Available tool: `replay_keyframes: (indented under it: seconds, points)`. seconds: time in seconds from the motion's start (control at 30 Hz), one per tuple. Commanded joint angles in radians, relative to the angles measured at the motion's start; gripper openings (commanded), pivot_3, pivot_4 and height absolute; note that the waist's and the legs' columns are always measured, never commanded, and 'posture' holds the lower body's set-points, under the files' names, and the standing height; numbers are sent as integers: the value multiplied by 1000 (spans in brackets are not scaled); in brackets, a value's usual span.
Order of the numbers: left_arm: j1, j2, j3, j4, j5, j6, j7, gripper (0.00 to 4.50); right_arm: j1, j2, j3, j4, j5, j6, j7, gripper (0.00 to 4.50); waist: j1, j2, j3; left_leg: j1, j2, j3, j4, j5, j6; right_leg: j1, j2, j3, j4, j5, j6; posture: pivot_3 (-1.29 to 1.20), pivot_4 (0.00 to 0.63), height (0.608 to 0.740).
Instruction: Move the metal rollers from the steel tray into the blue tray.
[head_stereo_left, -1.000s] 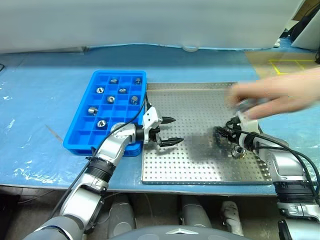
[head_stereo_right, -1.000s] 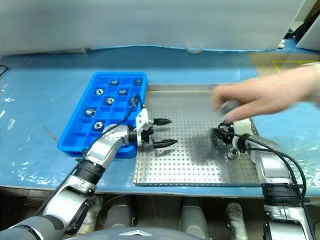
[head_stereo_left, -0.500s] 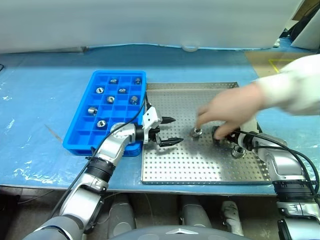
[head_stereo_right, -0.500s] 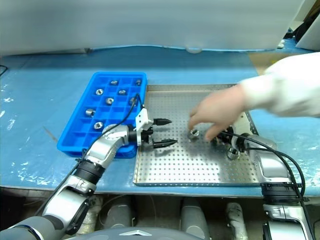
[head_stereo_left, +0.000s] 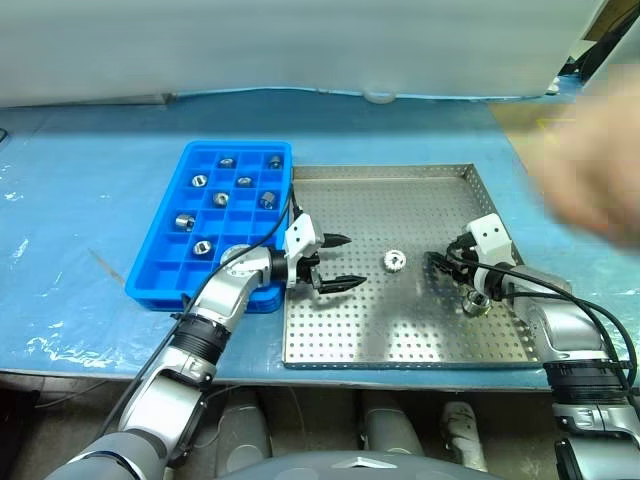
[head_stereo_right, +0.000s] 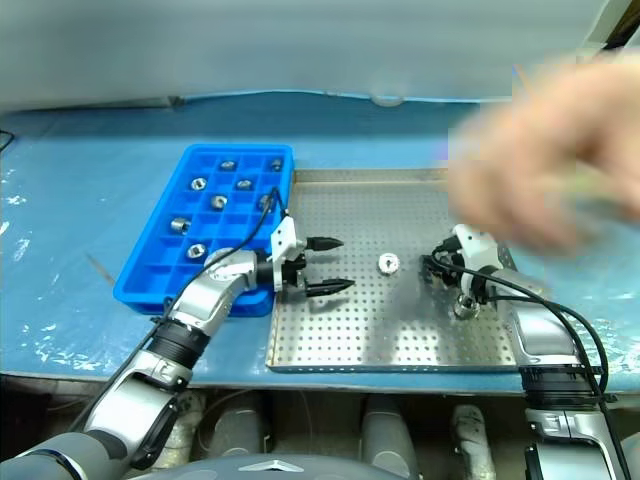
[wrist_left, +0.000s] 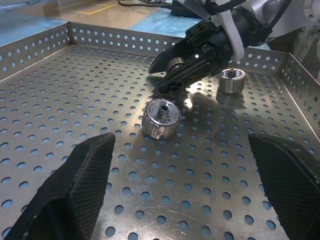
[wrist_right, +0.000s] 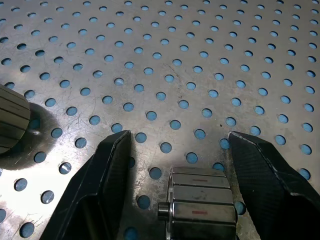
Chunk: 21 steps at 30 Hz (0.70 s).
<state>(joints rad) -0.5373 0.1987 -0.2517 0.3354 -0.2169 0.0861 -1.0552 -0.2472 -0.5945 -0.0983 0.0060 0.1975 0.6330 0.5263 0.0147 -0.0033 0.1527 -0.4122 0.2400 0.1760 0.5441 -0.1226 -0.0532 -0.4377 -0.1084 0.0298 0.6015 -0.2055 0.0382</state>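
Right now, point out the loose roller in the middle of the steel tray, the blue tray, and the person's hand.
loose roller (head_stereo_left: 392, 262), left eye view, its top face.
blue tray (head_stereo_left: 160, 262), left eye view, an empty compartment.
person's hand (head_stereo_right: 545, 160), right eye view, blurred middle.

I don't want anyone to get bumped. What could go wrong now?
A person's hand hangs over the right side of the steel tray, close to the right gripper; if that arm moves, it might hit the hand. The loose roller stands on its end, so it is not likely to roll away when the open left gripper reaches for it.
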Motion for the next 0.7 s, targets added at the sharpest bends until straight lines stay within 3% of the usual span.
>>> replay_keyframes:
  seconds: [0.03,0.7]
  points:
    - [-5,8,7,-4,2,-3,-3,4500,7,3,6,8,-8,-2,-1,3251,0,0,0,0,0,0,0,0,0,0,0,0,0,0,0,-253,150,740]
    - [-6,4,9,-1,1,-4,2,4500,-3,-5,32,29,-31,-23,7,3251,0,0,0,0,0,0,0,0,0,0,0,0,0,0,0,-244,150,740]
